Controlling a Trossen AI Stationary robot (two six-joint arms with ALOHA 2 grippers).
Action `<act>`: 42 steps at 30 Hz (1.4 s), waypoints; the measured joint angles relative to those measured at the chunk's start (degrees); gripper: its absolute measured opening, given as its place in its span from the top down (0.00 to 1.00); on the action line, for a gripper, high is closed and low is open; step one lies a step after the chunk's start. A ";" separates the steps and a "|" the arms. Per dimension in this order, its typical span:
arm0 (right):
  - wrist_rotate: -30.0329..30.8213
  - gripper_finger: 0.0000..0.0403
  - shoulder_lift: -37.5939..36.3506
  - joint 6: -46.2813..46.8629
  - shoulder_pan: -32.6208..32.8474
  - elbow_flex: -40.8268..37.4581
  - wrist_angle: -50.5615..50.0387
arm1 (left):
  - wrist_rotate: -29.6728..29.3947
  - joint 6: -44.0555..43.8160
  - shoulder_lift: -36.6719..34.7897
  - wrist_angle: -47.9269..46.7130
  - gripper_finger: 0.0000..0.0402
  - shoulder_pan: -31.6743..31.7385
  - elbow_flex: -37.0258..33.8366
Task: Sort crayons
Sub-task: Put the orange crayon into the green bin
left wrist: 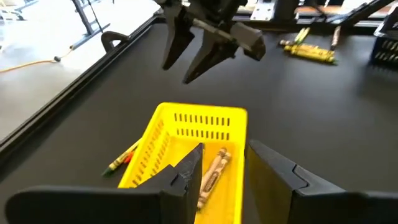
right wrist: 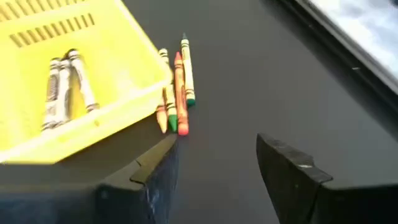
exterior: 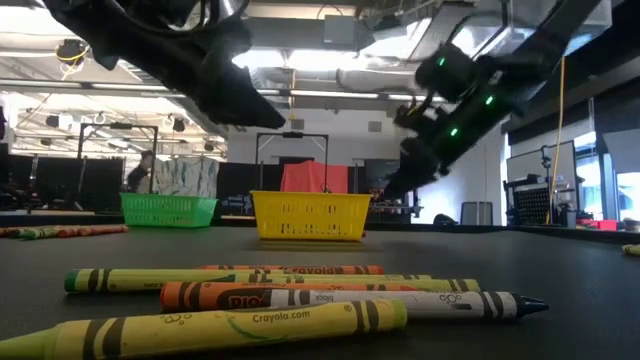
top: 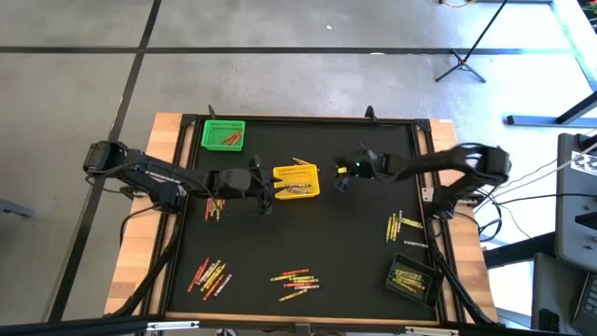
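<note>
A yellow basket (top: 297, 182) stands mid-table with three pale crayons (right wrist: 65, 87) lying in it. My left gripper (left wrist: 225, 168) hovers open just over the basket's left end, with nothing between its fingers. My right gripper (right wrist: 217, 155) hovers open off the basket's right end (top: 340, 180), above bare mat. A few crayons (right wrist: 177, 87) in yellow, orange and green lie on the mat by the basket's far side. More crayons lie loose in clusters near the front edge (top: 294, 279), at the front left (top: 210, 274), at the right (top: 401, 227) and under my left arm (top: 214, 207).
A green basket (top: 224, 135) holding reddish crayons stands at the far left. A black basket (top: 413, 278) with yellowish crayons stands at the front right. The black mat (top: 354, 252) has raised wooden edges on its left and right. In the low view, crayons (exterior: 300, 295) lie close to the camera.
</note>
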 joint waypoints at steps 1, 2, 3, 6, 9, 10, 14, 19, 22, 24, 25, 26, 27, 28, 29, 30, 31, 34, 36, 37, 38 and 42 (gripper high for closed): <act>-2.24 0.47 1.84 -0.30 -0.93 0.00 2.08 | 0.02 0.43 0.02 -0.02 0.73 0.38 -0.16; -3.87 0.47 3.59 -1.08 -1.64 0.01 3.99 | 0.02 1.19 0.02 0.00 0.73 0.74 -0.28; -4.95 0.47 5.25 -1.42 -2.25 0.23 5.19 | 0.05 1.59 0.02 0.19 0.73 1.21 -0.28; -6.56 0.47 9.22 -1.60 -3.31 1.36 6.92 | 1.06 2.53 0.00 0.20 0.73 2.51 -0.74; -6.67 0.47 12.04 -4.33 -3.28 2.95 6.97 | 2.97 2.56 0.00 0.20 0.73 3.60 -0.85; -6.67 0.47 12.65 -4.66 -3.16 3.30 7.29 | 3.73 2.74 0.00 0.20 0.73 3.83 -0.85; -6.68 0.47 14.04 -5.12 -3.14 4.86 7.56 | 5.00 3.03 0.00 0.57 0.73 4.51 -0.88; -6.68 0.47 14.16 -6.05 -3.16 5.01 9.25 | 5.00 3.54 0.00 0.44 0.73 4.61 -0.88; -6.50 0.47 15.22 -5.63 -3.16 5.10 11.43 | 5.00 4.21 0.00 0.52 0.73 4.61 -0.88; -6.03 0.47 16.65 -5.47 -3.16 5.04 11.81 | 4.98 4.26 0.00 0.61 0.73 4.61 -0.88; -5.67 0.47 17.55 -5.47 -3.16 5.03 12.52 | 4.98 4.21 0.00 0.54 0.73 4.61 -0.88; -5.65 0.47 18.37 -5.38 -3.17 5.06 13.01 | 4.98 4.19 0.00 0.42 0.73 4.61 -0.88; -5.60 0.47 18.83 -5.64 -3.25 5.14 13.30 | 5.00 4.19 0.00 0.38 0.73 4.61 -0.88; -5.31 0.47 19.19 -5.86 -3.45 5.29 13.28 | 4.98 4.17 0.00 0.45 0.73 4.61 -0.88; -5.13 0.47 19.35 -5.80 -3.47 5.37 13.20 | 4.98 4.19 0.00 0.50 0.73 4.61 -0.88; -5.11 0.48 19.38 -5.61 -3.51 5.40 13.03 | 4.99 4.17 0.00 0.52 0.73 4.61 -0.88; -5.02 0.49 19.38 -5.47 -3.51 5.40 12.97 | 4.98 4.15 0.00 0.66 0.73 4.61 -0.88; -5.69 0.56 19.45 -5.58 -3.47 5.38 13.14 | 4.98 4.13 0.00 0.67 0.73 4.40 -0.88; -6.07 0.62 19.45 -6.25 -3.47 5.38 13.05 | 4.98 4.13 0.00 0.73 0.73 4.18 -0.88; -6.11 0.66 19.45 -6.69 -3.47 5.38 12.91 | 4.99 4.13 0.00 0.92 0.73 4.17 -0.88; -6.21 0.70 19.45 -7.10 -3.47 5.38 12.86 | 4.98 4.22 0.00 0.98 0.73 4.15 -0.88; -6.18 0.84 19.49 -7.48 -3.47 5.38 12.80 | 4.98 4.06 0.01 0.64 0.73 4.18 -0.88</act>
